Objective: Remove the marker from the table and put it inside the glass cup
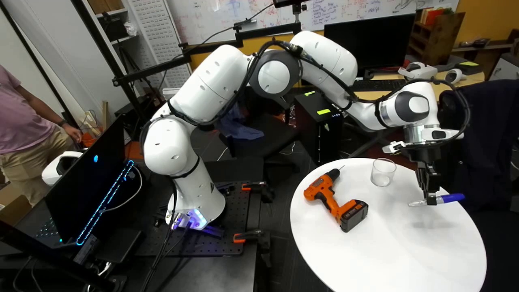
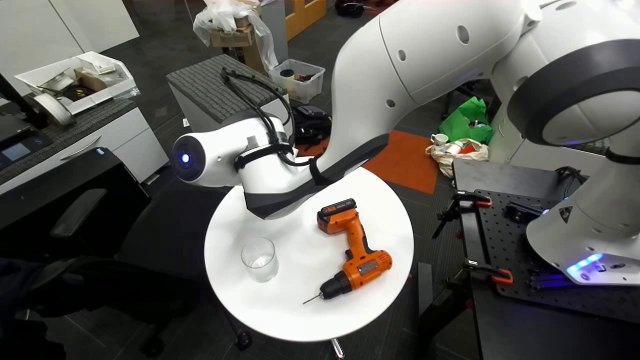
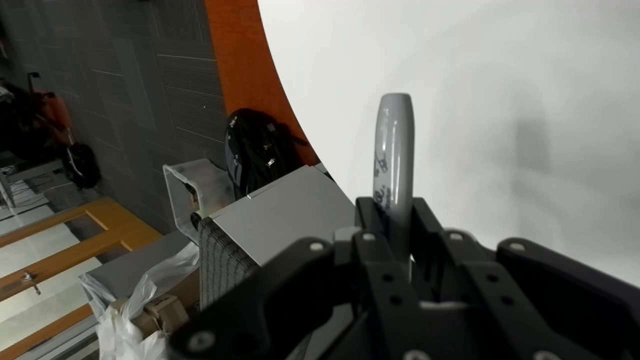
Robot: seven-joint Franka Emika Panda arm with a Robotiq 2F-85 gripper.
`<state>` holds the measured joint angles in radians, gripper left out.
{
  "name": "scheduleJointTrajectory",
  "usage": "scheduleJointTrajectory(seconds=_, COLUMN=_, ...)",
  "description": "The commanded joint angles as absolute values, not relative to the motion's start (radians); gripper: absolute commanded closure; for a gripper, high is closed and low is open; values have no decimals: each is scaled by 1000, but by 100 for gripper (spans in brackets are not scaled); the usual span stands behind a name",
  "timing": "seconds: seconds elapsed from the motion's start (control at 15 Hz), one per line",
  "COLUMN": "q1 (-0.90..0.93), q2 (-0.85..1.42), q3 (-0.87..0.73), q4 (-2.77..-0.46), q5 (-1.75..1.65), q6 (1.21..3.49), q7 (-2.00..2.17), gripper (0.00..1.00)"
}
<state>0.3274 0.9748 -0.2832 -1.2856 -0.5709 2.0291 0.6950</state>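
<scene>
My gripper point(image 1: 431, 198) pinching the marker point(image 3: 394, 145), above the round white table point(image 1: 389, 255), how high I can't quite tell, at its two o'clock in an exterior view, the glass cup point(image 1: 383, 173) standing at twelve, the orange drill point(image 1: 331, 204) lying at ten

On the round white table point(image 1: 389, 235) we see an orange-and-black power drill point(image 1: 331, 205) lying on its side and, near but apart from it, a clear glass cup point(image 1: 382, 174) standing upright.
</scene>
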Motion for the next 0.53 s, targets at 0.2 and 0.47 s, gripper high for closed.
scheduleJointTrajectory(seconds=0.2, q1=368, q2=946, q3=-292, q4=-1319, q5=-664, q6=2025, q7=778, gripper=95)
scheduleJointTrajectory(seconds=0.47, q1=400, q2=943, q3=-287, q4=-1328, q5=-764, q6=2031, q7=870, gripper=95)
